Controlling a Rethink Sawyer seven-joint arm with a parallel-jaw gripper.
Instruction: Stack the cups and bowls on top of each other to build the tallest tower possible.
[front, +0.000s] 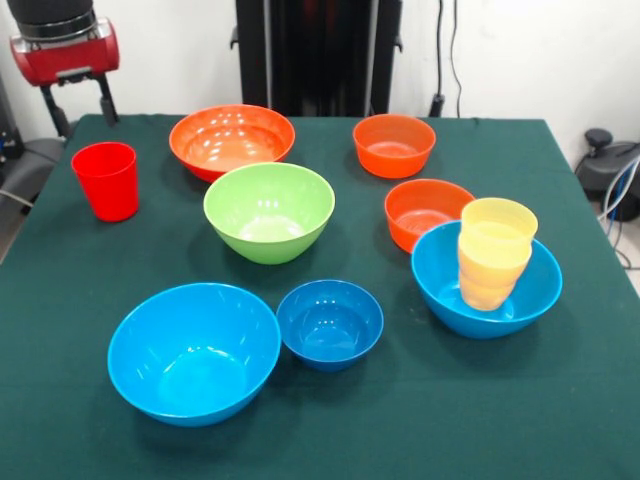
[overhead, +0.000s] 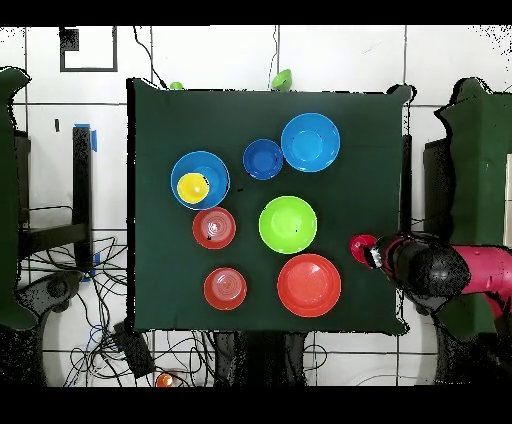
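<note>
Yellow cups (front: 495, 255) sitting nested in right blue bowl (front: 530, 295), leaning | arm (overhead: 440, 270) hovering by red cup (front: 106, 180) far left | gripper state: open | risk: leaning stack tipping when loaded

Table (front: 590, 400): square top, dark green cloth | Wall (front: 520, 50): plain white, cables (front: 440, 50) hanging down it | Floor (overhead: 220, 55): pale tiles with dark joints, loose cables (overhead: 90, 320) by one table corner | Dark panel (front: 320, 50): upright behind table's far edge | Light: even, indoor
</note>
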